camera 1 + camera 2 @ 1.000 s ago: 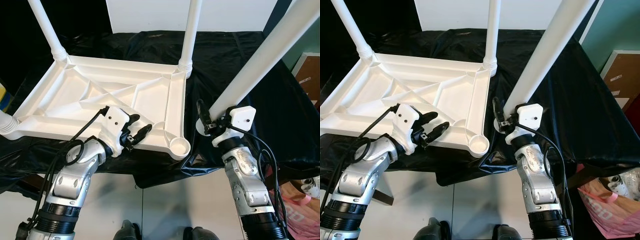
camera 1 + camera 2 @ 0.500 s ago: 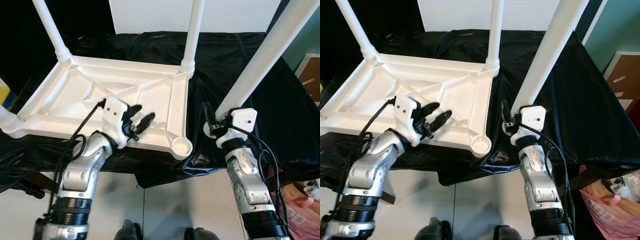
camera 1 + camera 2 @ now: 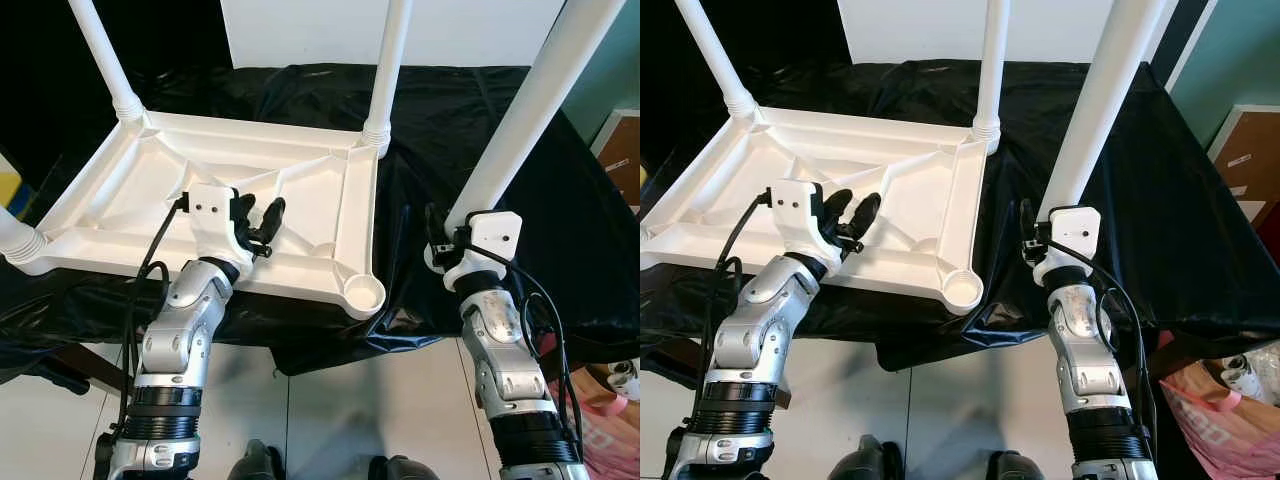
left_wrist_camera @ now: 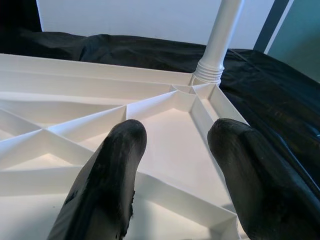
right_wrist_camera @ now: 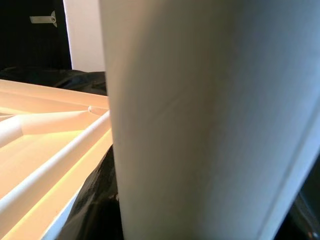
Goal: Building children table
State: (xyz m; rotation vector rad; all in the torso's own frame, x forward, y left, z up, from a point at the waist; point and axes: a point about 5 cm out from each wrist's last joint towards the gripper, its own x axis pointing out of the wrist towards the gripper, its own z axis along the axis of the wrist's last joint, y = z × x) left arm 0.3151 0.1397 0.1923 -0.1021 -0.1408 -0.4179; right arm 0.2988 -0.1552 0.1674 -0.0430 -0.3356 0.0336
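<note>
A white plastic table top (image 3: 250,125) lies upside down on the black-covered bench. Legs stand at its far left (image 3: 100,50), far right (image 3: 388,60) and near left (image 3: 15,240) corners. The near right corner socket (image 3: 362,292) holds no leg. My left gripper (image 3: 258,222) hovers open over the ribbed underside, close to the near rim; its fingers (image 4: 120,165) point toward the far right leg (image 4: 220,40). To the right of the socket, my right gripper (image 3: 445,245) is shut on the lower end of a loose white leg (image 3: 520,110), which slants up and to the right.
Black sheeting (image 3: 450,120) covers the bench and hangs over its front edge. A white board (image 3: 300,30) stands at the back. A cardboard box (image 3: 620,150) and a pink bag (image 3: 600,420) sit at the right. Pale floor tiles (image 3: 330,400) lie below.
My left gripper has risen from the near rim and turned to point across the underside. My right gripper has shifted slightly right, away from the socket, with the leg still in it.
</note>
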